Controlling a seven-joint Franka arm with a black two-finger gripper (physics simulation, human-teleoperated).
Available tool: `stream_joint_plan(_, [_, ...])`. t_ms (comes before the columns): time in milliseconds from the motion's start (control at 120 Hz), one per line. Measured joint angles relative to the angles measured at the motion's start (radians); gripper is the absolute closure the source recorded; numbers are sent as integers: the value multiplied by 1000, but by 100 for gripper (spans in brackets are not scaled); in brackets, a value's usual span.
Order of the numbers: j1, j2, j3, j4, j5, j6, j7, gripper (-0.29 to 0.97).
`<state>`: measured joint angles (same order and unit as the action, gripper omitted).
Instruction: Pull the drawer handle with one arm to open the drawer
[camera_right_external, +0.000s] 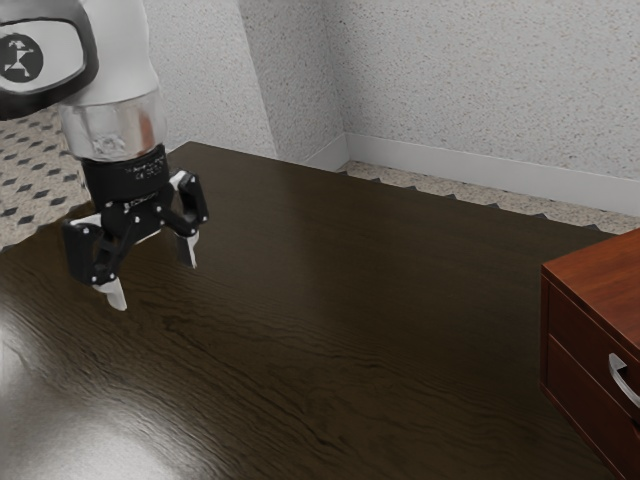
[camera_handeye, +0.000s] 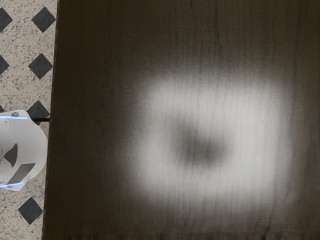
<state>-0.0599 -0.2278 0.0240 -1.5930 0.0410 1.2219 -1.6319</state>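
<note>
The gripper (camera_right_external: 155, 278) is seen released, its fingers spread and empty, at the upper left of the exterior frame, above the table (camera_right_external: 350, 330). The drawer (camera_right_external: 580, 325) is found at the lower right edge, well apart from it. For the reach to be done well, the hand should be carried across and turned so that the handle (camera_right_external: 625, 380) is taken between the fingers. The drawer is of red-brown wood; its handle is a curved silver bar, partly cut off by the frame edge.
</note>
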Motion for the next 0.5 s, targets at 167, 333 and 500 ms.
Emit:
stream_joint_plan(167, [-73,5,1,-28,-43,132,-21,0])
stream_joint_plan(333, [-365,37,107,-54,-49,203,-48,0])
stream_joint_plan(500, [-566,-18,193,-238,-55,396,-65,0])
